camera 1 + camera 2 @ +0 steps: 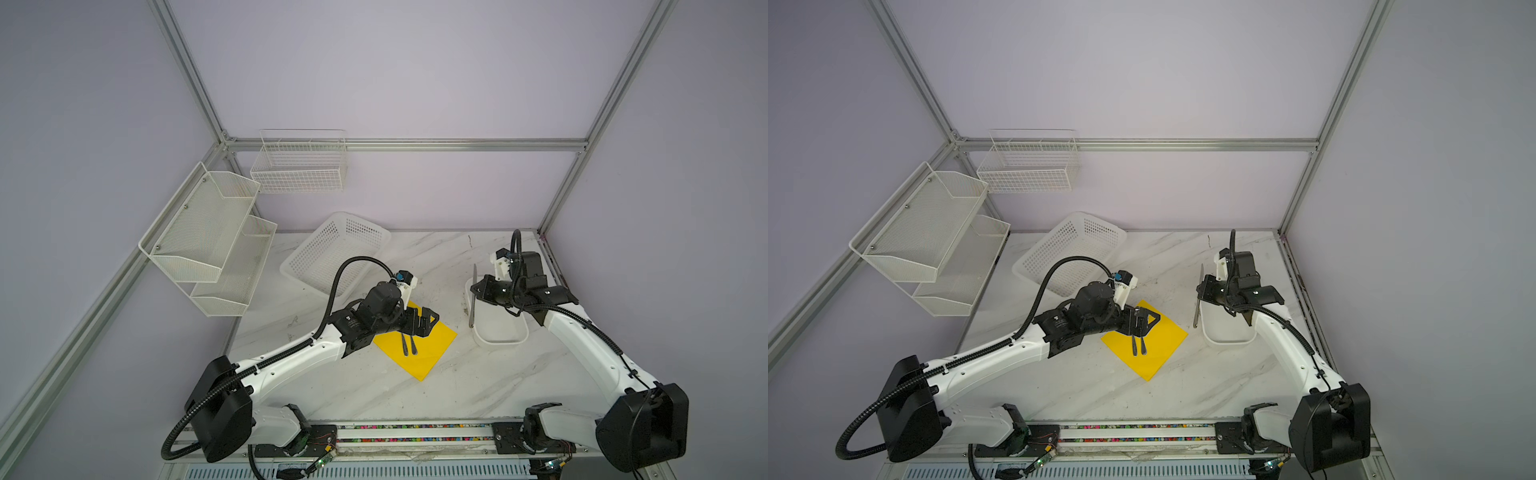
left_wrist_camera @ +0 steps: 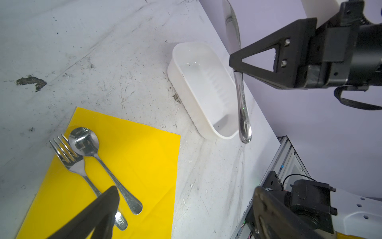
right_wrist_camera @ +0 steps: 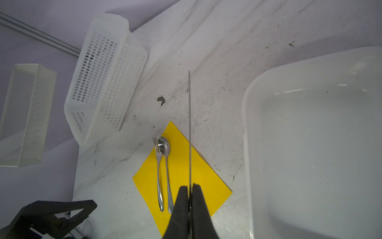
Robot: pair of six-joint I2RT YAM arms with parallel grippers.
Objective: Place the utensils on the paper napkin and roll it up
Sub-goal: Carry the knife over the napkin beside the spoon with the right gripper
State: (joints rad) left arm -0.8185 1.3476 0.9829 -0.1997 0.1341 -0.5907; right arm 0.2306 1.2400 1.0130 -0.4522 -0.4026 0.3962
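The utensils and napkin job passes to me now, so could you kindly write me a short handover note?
Left tool: open, above the napkin, holding nothing.
Right tool: shut on the knife, held in the air beside the white tray.
Done: fork and spoon lie side by side on the napkin.
Left: lay the knife on the napkin, then roll it up.

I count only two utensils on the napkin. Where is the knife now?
In both top views the knife is on the right, gripped in the shut right tool by the white tray's left rim, apart from the yellow napkin.
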